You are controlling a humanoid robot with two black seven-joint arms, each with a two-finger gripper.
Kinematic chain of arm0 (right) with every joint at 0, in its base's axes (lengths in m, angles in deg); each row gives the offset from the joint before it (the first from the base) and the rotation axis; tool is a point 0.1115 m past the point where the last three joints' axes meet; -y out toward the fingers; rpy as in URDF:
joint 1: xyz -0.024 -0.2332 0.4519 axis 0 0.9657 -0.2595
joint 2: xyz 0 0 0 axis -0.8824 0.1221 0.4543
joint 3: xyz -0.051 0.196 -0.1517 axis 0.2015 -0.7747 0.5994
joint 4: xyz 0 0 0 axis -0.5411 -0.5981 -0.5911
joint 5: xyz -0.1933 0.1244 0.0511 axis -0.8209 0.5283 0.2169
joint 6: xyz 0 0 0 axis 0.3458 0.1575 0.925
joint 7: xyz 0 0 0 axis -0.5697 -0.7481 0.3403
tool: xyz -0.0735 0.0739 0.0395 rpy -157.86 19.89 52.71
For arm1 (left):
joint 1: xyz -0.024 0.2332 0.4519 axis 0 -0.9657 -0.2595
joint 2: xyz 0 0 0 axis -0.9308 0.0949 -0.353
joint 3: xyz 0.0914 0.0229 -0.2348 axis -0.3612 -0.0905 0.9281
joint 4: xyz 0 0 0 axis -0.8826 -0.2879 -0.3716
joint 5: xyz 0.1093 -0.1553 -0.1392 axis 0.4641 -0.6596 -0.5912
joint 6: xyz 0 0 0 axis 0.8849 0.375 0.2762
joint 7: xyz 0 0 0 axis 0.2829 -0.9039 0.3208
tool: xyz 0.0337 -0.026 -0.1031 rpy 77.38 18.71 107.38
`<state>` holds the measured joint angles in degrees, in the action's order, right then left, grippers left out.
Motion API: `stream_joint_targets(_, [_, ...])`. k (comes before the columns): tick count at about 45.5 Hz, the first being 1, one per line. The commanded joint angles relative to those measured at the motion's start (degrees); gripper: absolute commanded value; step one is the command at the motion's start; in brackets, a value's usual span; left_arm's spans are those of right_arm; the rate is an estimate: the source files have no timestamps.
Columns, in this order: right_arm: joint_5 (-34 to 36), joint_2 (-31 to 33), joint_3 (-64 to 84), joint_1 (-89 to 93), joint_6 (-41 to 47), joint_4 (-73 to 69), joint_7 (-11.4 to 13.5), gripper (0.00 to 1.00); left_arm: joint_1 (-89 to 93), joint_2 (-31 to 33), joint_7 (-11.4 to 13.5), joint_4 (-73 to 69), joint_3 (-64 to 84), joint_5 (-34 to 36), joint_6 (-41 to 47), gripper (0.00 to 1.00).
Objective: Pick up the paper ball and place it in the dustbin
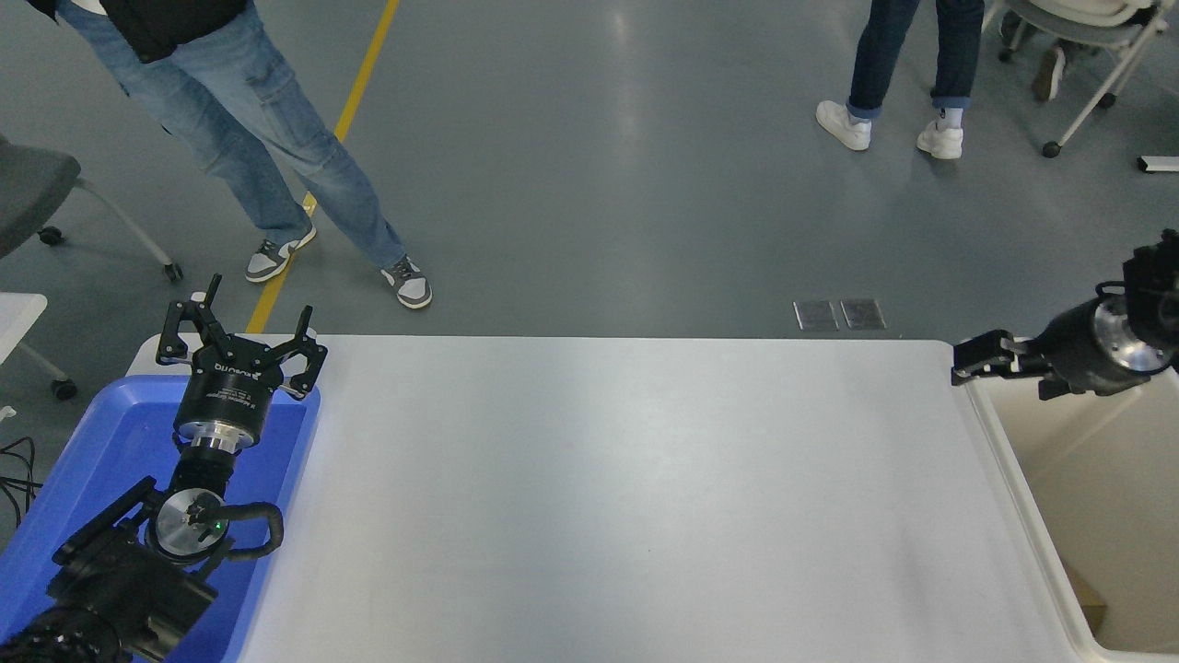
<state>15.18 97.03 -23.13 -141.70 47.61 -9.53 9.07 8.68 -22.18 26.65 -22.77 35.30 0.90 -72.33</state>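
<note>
Right tool is seen at the far right of the surface, hanging over the far left corner of the dustbin, pointing left. Its fingers are seen side-on and dark against the rim, so how far apart they stand cannot be told; nothing is seen held between them.

Paper ball is not seen anywhere on the surface. A small tan patch is visible low inside the dustbin at the near end; it is not the ball, but it is cut off by the rim and cannot be identified with certainty. If the ball is inside the dustbin, the task is judged essentially done.

Left tool is parked at the far left over the blue tray, fingers spread, nothing held.

Two people's legs are seen on the floor beyond the far edge of the surface, well apart from both arms.

Risks judged from here:
- The right tool sits close to the dustbin rim; a low sweep left could knock or shift the bin.
- Should the ball not be inside, a false finish would be recorded, since the bin's depth is mostly hidden.
</note>
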Motion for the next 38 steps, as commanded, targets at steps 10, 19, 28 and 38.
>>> stream_joint_targets(10, [12.9,-19.8,13.4,-20.6,5.8,-9.3,0.0,1.00,-0.1,0.0,0.2,0.0,0.0,-0.2,0.3,1.00])
stream_joint_targets(19, [15.8,-23.8,16.7,-20.8,5.8,-9.2,0.0,1.00,-0.1,0.0,0.2,0.0,0.0,-0.2,0.3,1.00])
stream_joint_targets(28, [16.2,-26.3,17.6,-21.4,5.8,-9.2,0.0,1.00,-0.1,0.0,0.3,0.0,0.0,-0.2,0.4,1.00])
stream_joint_targets(38, [16.4,-27.1,17.5,-22.1,5.8,-9.8,0.0,1.00,-0.1,0.0,0.3,0.0,0.0,-0.2,0.4,1.00])
